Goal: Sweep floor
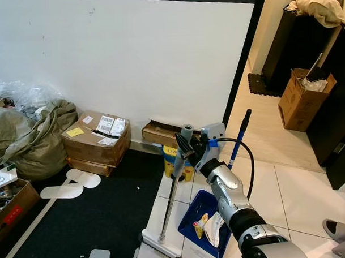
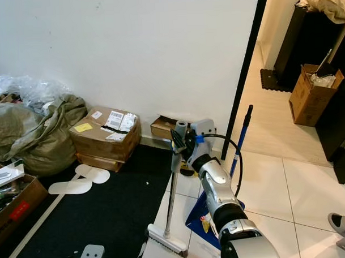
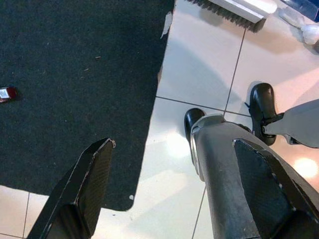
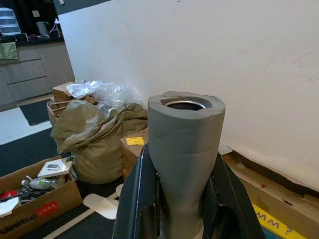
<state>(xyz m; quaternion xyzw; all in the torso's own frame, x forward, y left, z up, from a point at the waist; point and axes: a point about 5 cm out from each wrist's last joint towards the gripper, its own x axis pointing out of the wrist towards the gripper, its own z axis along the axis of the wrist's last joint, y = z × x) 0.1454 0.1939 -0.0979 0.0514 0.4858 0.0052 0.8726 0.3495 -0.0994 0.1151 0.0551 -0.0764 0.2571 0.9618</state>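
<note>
Clamping grey broom handle (image 4: pixel 185 149) between right gripper (image 1: pixel 182 144) jaws, brush head (image 1: pixel 161 246) fully visible below, left gripper (image 3: pixel 174 194) jaws spread over rug edge (image 3: pixel 149 124).

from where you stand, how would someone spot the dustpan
Start at the white wall and come down to the pale tile floor beside the black mat. The dustpan lies there, just right of the broom head. It is the only blue tray, with crumpled wrappers in it and a blue-and-black pole rising from it.
</note>
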